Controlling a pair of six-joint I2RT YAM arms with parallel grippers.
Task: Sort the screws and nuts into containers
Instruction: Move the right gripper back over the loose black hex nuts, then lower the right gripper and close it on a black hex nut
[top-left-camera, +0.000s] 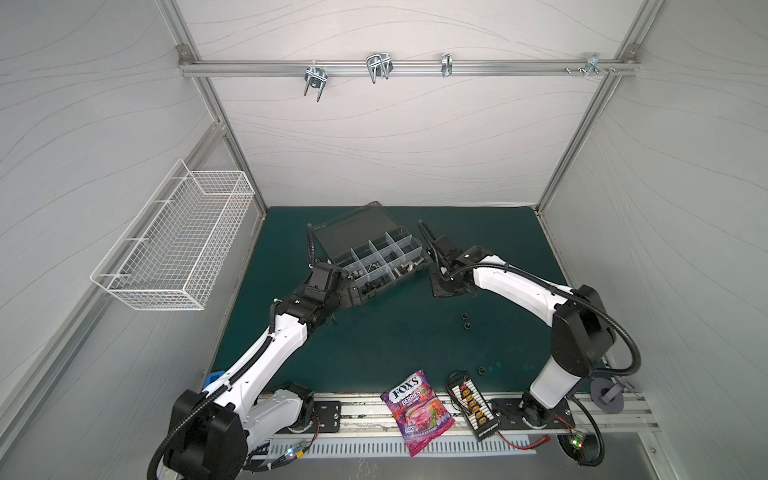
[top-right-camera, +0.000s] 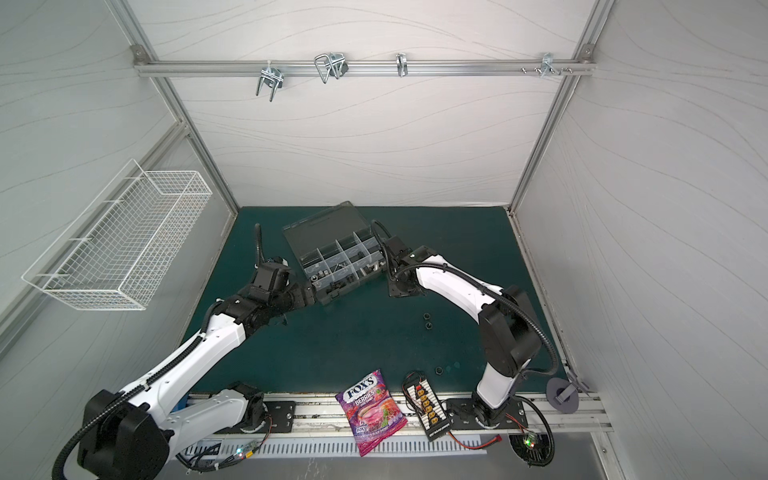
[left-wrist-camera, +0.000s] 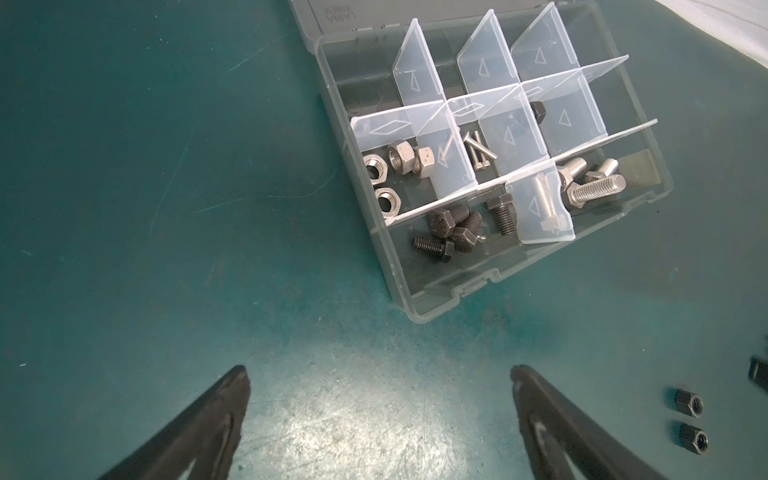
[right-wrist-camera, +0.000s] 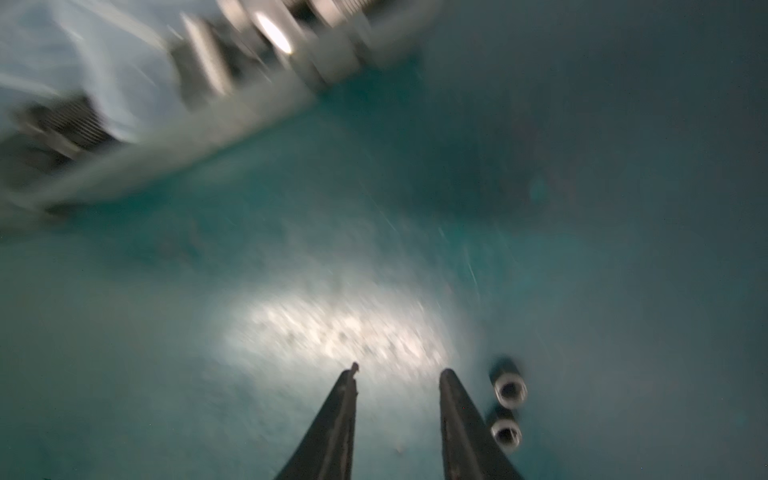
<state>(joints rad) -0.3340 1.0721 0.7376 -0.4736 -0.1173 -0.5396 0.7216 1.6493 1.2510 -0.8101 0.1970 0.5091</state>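
Observation:
The smoky-grey organizer box (top-left-camera: 332, 243) lies with its lid open at the back middle of the green mat. In the left wrist view its containers (left-wrist-camera: 436, 305) hold silver nuts (left-wrist-camera: 390, 170), thin silver screws (left-wrist-camera: 478, 153), black bolts (left-wrist-camera: 453, 230), silver bolts (left-wrist-camera: 592, 185) and one black nut (left-wrist-camera: 538, 111). Two black nuts (top-left-camera: 466, 321) lie loose on the mat right of the box, and a third (top-left-camera: 482, 369) lies near the front. My left gripper (left-wrist-camera: 378, 374) is open over bare mat in front of the box. My right gripper (right-wrist-camera: 399, 372) is open with nothing between its fingers, and the two loose nuts (right-wrist-camera: 508, 409) sit just beside one finger; that view is blurred.
A white wire basket (top-left-camera: 174, 241) hangs on the left wall. A purple candy bag (top-left-camera: 417, 411) and a connector board with yellow plugs (top-left-camera: 471, 405) lie at the front edge. Metal hooks (top-left-camera: 379, 66) hang from the back rail.

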